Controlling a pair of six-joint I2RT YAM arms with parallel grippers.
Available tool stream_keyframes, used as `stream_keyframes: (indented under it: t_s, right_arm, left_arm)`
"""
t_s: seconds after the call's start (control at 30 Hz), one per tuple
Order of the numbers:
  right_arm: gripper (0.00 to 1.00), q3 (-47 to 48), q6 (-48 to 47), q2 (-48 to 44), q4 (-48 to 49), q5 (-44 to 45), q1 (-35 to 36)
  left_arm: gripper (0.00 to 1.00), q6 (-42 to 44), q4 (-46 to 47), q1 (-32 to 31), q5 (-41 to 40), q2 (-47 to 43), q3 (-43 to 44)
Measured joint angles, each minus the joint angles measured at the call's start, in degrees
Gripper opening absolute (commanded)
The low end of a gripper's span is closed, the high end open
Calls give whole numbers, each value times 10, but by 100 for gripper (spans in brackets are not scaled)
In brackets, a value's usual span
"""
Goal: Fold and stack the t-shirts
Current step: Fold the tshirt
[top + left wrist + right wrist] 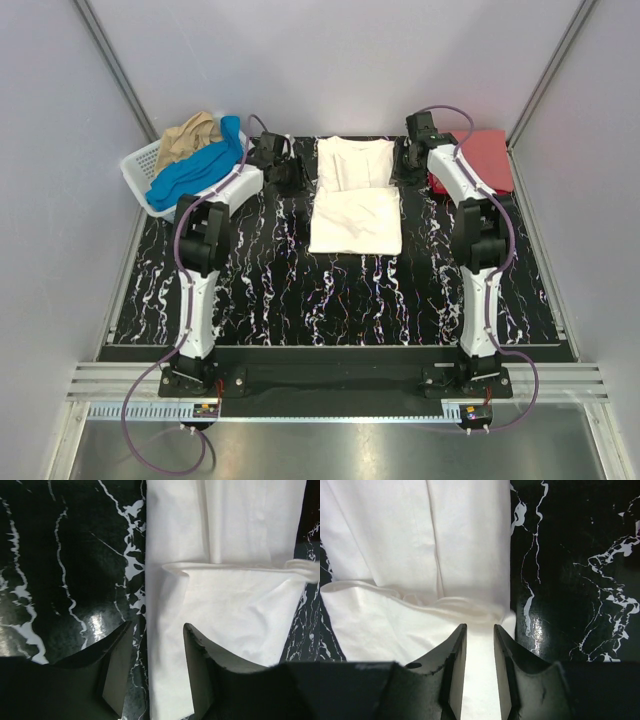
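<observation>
Looking across from the arm bases, the black marbled desk lies bare in front, and both arms reach away over it. Past mid-desk sits the white t-shirt, lying flat, sides folded in, its near part doubled into a squarish panel with a narrower strip beyond. Now the left pincer, low at the shirt's left edge: fingers spread wide, one over the marble, the other over white cloth, the hem running through the gap between them. Over on the opposite edge, the right pincer has its fingers drawn close with only a narrow slot between, white cloth showing in that slot and the fold line rumpled just ahead of the tips. Whether it actually nips the cloth, I cannot tell. Farther back on the right, a red t-shirt lies folded flat at the desk's far corner. Far left, a white lattice basket holds a blue t-shirt draped over its rim and a crumpled tan t-shirt behind.
</observation>
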Motion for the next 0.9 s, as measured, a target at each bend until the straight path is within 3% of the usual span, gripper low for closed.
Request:
stream_keyframes:
  t_s: [0.23,0.4,0.9]
  right_arm:
    - [30,-72,5,-68,-23,-18,-2]
    - [25,-90,-5,-73,-21,-48,-2]
    - [23,28,-39,83,-14,-59,-11]
  left_arm:
    - [45,15,12,-3,-3,-64,-63]
    - [39,17,38,-28,18,-60,-72]
    - [40,19,48,-5,26,54,2]
